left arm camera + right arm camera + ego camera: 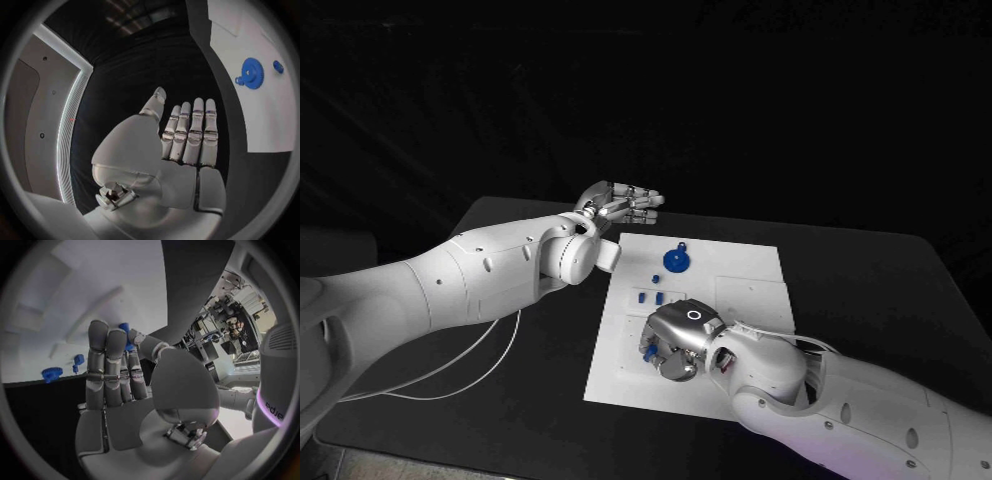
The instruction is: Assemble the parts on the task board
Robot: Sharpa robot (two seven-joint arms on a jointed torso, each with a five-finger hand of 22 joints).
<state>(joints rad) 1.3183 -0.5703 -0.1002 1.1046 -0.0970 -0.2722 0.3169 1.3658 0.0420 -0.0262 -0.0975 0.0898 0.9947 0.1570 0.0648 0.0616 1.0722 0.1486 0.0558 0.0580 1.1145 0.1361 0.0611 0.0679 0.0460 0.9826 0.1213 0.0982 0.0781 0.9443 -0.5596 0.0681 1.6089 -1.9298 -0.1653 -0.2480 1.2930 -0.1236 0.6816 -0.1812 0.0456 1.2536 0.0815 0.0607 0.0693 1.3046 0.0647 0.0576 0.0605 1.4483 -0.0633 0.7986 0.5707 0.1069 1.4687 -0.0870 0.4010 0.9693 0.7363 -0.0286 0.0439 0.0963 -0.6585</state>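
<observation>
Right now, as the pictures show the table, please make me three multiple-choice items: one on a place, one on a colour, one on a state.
1. Where is the left hand?
A. Off the task board, near its far left corner
B. Resting on the gear
C. At the table's near right corner

2. What colour is the gear on the board?
A. Red
B. Green
C. Blue

3. What is the state of the left hand?
A. It pinches a gear
B. Fingers stretched out, holding nothing
C. Curled into a fist

Answers:
1 A: the left hand hangs over the black table, just past the task board.
2 C: the gear is blue.
3 B: the left wrist view shows straight fingers and a bare palm.
</observation>
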